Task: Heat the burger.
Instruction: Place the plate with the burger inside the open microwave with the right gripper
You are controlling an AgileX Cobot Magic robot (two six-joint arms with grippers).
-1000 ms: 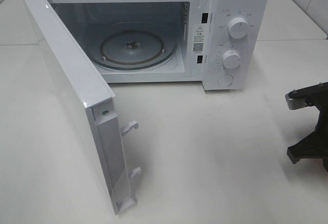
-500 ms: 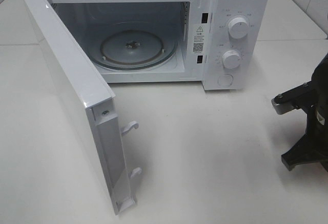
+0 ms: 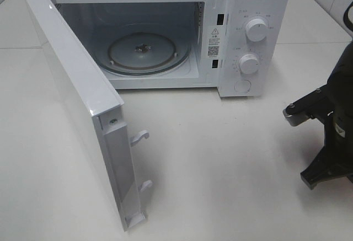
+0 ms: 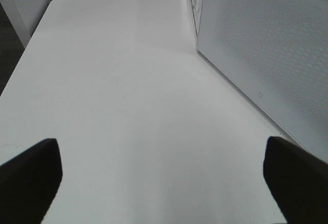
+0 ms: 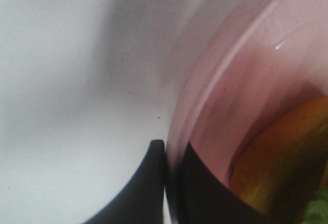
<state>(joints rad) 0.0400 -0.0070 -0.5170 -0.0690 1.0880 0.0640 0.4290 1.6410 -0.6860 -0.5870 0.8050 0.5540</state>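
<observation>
Right wrist view: right fingers (image 5: 138, 193) clenched on the rim of the pink round plate (image 5: 241, 80) bearing the golden-brown burger (image 5: 287, 167), probably soft and slide-prone, so best carried level by that stiff plate; left fingers (image 4: 31, 178) released, empty.

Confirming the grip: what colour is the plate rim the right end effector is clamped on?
Pink: the translucent round plate shows best in the right wrist view.

You have bare table (image 3: 220, 158) straight to the open microwave cavity (image 3: 138, 23) — only its door (image 3: 71, 92), swung out leftward, walls off that side of your approach.
</observation>
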